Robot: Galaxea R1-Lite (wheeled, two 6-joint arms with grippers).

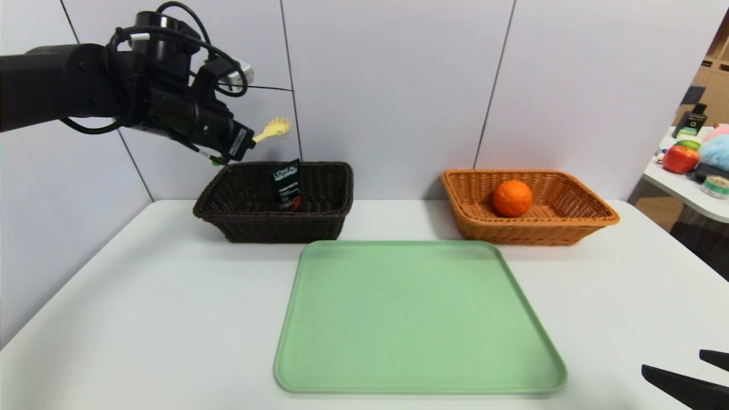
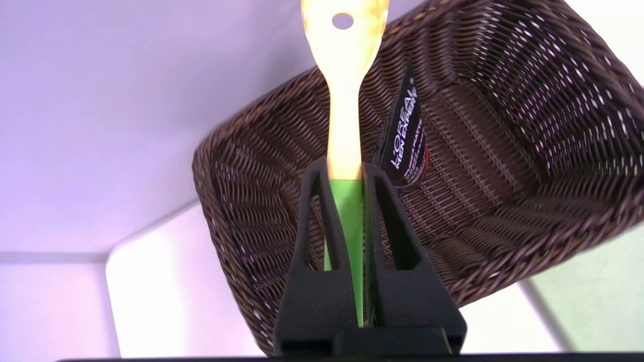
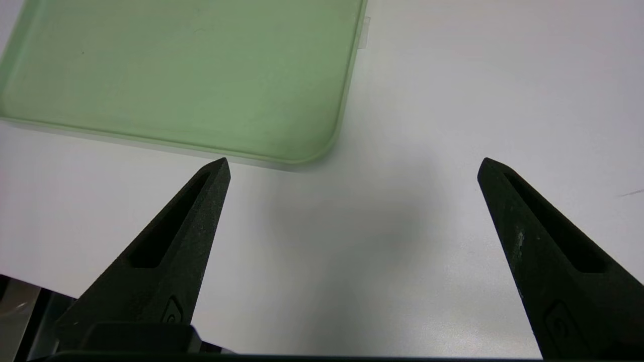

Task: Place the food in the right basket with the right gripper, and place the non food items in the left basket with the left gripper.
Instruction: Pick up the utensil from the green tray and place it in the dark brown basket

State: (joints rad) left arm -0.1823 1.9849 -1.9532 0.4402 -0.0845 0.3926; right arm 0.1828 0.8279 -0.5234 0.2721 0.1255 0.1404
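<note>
A white table (image 1: 142, 319) is seen spanning the scene, with a pale green tray (image 1: 418, 319) laid flat at its near centre. At the far side two woven baskets are set well apart: the dark brown left basket (image 1: 319, 219) at the far left and the orange-tan right basket (image 1: 569, 225) at the far right. The left arm is extended from the left, above the table, and the left gripper (image 1: 246, 145) is held above the near-left corner of the left basket, its jaws clenched on the green handle of a slim utensil (image 1: 272, 130). In the left wrist view the utensil (image 2: 344, 125) is shown pinched between the two black fingers (image 2: 322, 221), its yellow slotted head projecting out past the tips over the basket's far rim. A black tube (image 1: 286, 183) with white lettering is seen inside the left basket, stood upright against the far wall. The round orange fruit (image 1: 512, 198) is rested inside the right basket, on its floor near the far wall. The right gripper (image 3: 352, 166) is parked at the near right, above bare table just beside the tray's near-right corner, its jaws spread wide with nothing between them.
</note>
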